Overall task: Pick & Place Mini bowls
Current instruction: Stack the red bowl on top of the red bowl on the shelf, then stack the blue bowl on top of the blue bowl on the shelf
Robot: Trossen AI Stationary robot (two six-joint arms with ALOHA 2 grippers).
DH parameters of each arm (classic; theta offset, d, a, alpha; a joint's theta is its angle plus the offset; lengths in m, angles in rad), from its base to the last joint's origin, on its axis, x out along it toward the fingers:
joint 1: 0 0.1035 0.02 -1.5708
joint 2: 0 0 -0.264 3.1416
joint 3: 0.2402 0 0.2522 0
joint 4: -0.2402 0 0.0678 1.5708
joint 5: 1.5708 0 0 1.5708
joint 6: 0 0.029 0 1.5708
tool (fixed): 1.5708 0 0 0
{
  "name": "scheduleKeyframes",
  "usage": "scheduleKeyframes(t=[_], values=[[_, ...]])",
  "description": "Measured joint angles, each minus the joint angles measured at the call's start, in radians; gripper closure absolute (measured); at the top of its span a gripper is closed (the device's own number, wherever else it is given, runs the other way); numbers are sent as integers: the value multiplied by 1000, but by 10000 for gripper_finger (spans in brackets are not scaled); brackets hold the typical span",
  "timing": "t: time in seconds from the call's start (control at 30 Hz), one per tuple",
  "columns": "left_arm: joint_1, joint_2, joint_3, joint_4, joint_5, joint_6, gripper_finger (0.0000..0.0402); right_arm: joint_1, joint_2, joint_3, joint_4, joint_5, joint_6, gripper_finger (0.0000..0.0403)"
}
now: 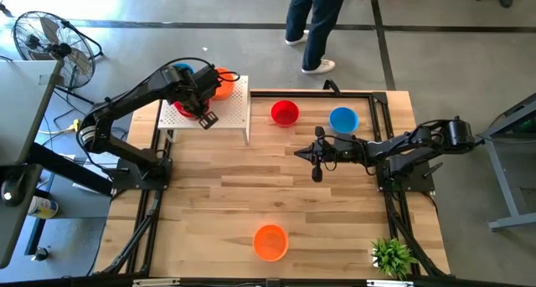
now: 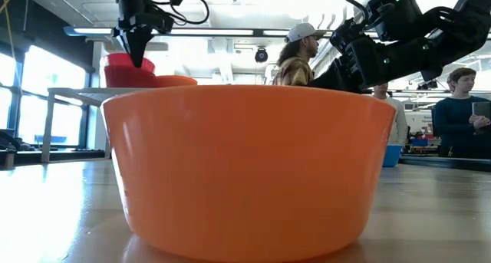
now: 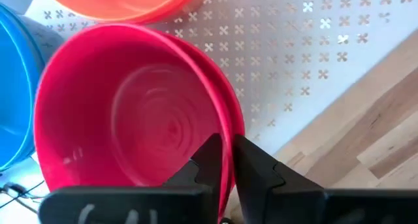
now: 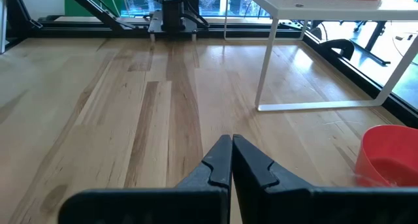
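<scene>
Looking down from the high view, 7 mini bowls show: 4 on the white perforated stand [image 1: 230,111] at 11 o'clock — a blue bowl [image 1: 183,69], an orange bowl [image 1: 224,83] and two nested red bowls [image 1: 182,110] — plus 3 on the bench [image 1: 218,195]: a third red bowl [image 1: 285,113] at 12 o'clock, a second blue bowl [image 1: 343,119] at 1 o'clock, and a second orange bowl [image 1: 270,242] at 6 o'clock. 1 green plant [image 1: 394,256] sits at 5 o'clock. The left tool [image 1: 203,114] is over the stand; the right tool [image 1: 315,153] hovers near bench centre.

In the low view, the near orange bowl fills the foreground; 3 people stand behind.

In the left wrist view, the left tool pinches the rim of a red bowl on the stand between its fingers [image 3: 251,165].

In the right wrist view, the right tool is pressed together, empty, above bare wood.
</scene>
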State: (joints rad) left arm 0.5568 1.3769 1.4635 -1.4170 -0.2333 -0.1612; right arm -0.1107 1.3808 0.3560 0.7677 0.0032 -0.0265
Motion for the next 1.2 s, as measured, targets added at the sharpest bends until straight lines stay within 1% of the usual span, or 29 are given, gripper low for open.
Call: scheduleKeyframes(t=[0.2, 0.53, 0.63, 0.7, 0.8, 0.9, 0.93, 0.97, 1.07, 1.13, 1.2], values=[[0, 0, 10, -24, -3, 0, 338, 0, 0, 0, 0, 0, 0, 403], [0, 0, 123, -70, -3, 5, 265, 0, 0, 0, 0, 0, 0, 403], [-1, -7, 134, -66, 17, 18, 262, 0, 0, 0, 0, 0, 0, 403], [-20, -34, 121, -33, 14, 25, 275, 0, 0, 0, 0, 0, 0, 403], [-81, -106, 74, 99, 14, 26, 317, 0, 0, 0, -3, 0, 0, 403], [-159, -197, -7, 250, 15, 20, 375, 0, 0, 0, -7, 0, 0, 403], [-193, -228, -43, 313, 10, 18, 388, 0, 0, 0, -7, 0, 0, 403], [-228, -256, -83, 380, -3, 17, 394, 0, 0, 0, -7, 0, 0, 403], [-328, -331, -234, 611, -41, 41, 384, 0, 0, 0, -7, 0, 0, 403], [-377, -362, -330, 757, -35, 44, 379, 0, 0, 0, -7, 1, 0, 403], [-398, -375, -409, 842, -1, 17, 378, 0, 0, 0, -7, 1, 1, 403]])
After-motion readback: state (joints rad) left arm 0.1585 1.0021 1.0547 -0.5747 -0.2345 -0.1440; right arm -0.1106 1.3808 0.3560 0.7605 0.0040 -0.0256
